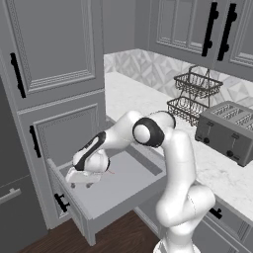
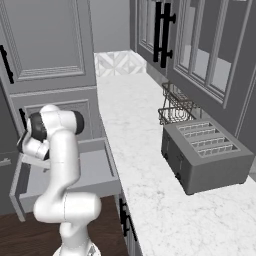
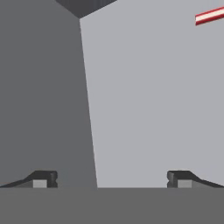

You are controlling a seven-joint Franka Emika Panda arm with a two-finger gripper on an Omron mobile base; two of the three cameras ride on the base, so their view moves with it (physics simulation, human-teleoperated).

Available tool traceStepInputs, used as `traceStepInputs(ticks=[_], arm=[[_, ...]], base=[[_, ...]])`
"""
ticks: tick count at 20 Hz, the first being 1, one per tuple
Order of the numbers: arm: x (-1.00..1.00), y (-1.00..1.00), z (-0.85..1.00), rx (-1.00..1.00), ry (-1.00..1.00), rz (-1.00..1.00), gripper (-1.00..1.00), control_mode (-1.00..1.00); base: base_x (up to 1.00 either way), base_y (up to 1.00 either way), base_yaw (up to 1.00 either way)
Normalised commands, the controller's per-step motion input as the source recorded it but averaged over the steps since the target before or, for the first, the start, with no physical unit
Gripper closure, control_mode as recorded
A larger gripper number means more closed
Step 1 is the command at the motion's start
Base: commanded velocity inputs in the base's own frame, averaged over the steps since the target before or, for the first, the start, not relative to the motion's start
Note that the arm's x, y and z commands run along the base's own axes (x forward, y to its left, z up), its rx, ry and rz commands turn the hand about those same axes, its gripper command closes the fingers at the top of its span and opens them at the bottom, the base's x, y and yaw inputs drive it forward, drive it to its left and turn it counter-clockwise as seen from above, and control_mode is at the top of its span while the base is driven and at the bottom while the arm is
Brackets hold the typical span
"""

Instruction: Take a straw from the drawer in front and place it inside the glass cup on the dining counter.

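Note:
The grey drawer (image 1: 129, 187) stands pulled out below the tall cabinet doors. My gripper (image 1: 80, 183) hangs low over the drawer's left part, open, with nothing between its fingers. In the hand view the gripper (image 3: 112, 179) points at the bare drawer floor near a side wall, and its two dark fingertips (image 3: 43, 178) stand far apart. The straw (image 3: 210, 15), red and white, lies on the floor at the top right corner of that view, away from the fingers. It also shows as a faint red line (image 1: 111, 172) just right of the hand. The glass cup and dining counter are out of view.
A marble wall counter (image 1: 133, 94) runs to the right of the drawer, with a grey toaster (image 1: 230, 131) and a two-tier wire basket (image 1: 193, 98) on it. Tall grey cabinet doors (image 1: 54, 59) rise behind the drawer. The wooden floor (image 1: 123, 237) lies below.

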Motion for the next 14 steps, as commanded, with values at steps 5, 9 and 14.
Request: traceStepInputs(ticks=[5, 9, 14], arm=[[-0.11, -0.21, 0.48, -0.08, -0.1, -0.16, -1.0, -1.0], [0.1, -0.75, 0.47, -0.2, -0.14, -0.14, -1.0, -1.0], [0.31, -0.62, 0.31, -0.16, -0.1, -0.05, -1.0, -1.0]], base=[[0.0, 0.0, 0.0], [0.0, 0.0, 0.0], [0.0, 0.0, 0.0]])
